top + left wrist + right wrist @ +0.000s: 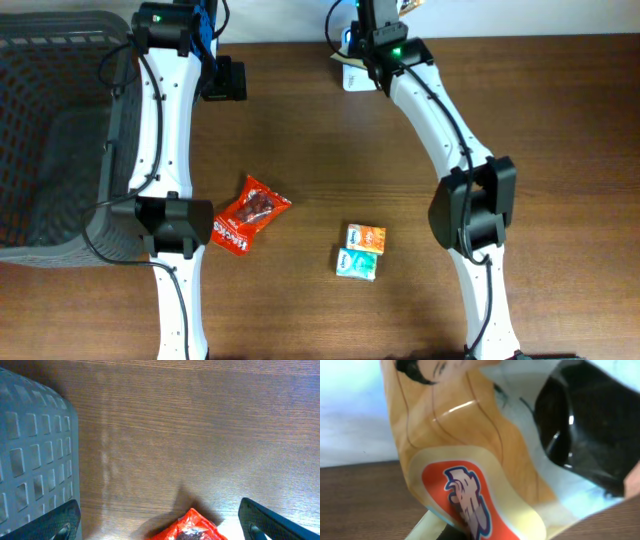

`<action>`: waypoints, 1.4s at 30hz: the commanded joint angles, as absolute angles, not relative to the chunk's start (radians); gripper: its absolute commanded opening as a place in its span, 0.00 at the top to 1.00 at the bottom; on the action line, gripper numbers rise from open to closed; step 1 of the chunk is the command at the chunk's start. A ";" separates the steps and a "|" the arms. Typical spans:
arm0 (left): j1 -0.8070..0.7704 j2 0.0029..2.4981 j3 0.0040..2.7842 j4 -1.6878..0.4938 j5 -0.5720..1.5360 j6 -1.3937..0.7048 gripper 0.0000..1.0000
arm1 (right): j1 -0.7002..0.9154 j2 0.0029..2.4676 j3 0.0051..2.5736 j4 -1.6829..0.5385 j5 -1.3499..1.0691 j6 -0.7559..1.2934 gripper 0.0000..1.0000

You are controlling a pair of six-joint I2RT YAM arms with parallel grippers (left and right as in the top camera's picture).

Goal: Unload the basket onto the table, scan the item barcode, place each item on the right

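From above, the wooden table (560, 150) has a grey basket (50, 130) at its left edge. A red packet (250, 215) lies near the middle, and an orange box (366, 238) and a teal box (357, 263) touch each other to the right of it. The left gripper (226, 78) hangs over bare wood at the far side, well apart from the red packet. The right gripper (362, 58) is at the far edge, with a pale printed pouch (352, 75) at its tip. In the left wrist view, the two fingers (55, 522) stand wide apart and hold nothing. The tip of the red packet shows between them at the lower edge, and the basket wall is on the left. In the right wrist view, the pouch fills almost the whole picture. It has a drawn face and an orange-red label, and it is lifted above the wood. The jaws are closed tight on it, though the fingers are mostly hidden.
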State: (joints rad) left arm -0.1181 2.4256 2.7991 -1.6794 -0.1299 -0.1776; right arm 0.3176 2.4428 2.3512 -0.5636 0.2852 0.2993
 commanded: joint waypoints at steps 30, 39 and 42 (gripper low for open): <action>-0.117 2.431 2.796 -1.678 -0.120 -0.186 0.01 | -0.084 2.127 2.372 -1.211 0.551 0.528 0.96; -0.117 2.431 2.796 -1.678 -0.120 -0.186 0.01 | -0.505 2.180 2.214 -1.306 0.437 0.567 0.96; -0.117 2.431 2.796 -1.678 -0.120 -0.186 0.01 | -0.594 2.184 2.127 -1.237 0.424 0.567 0.96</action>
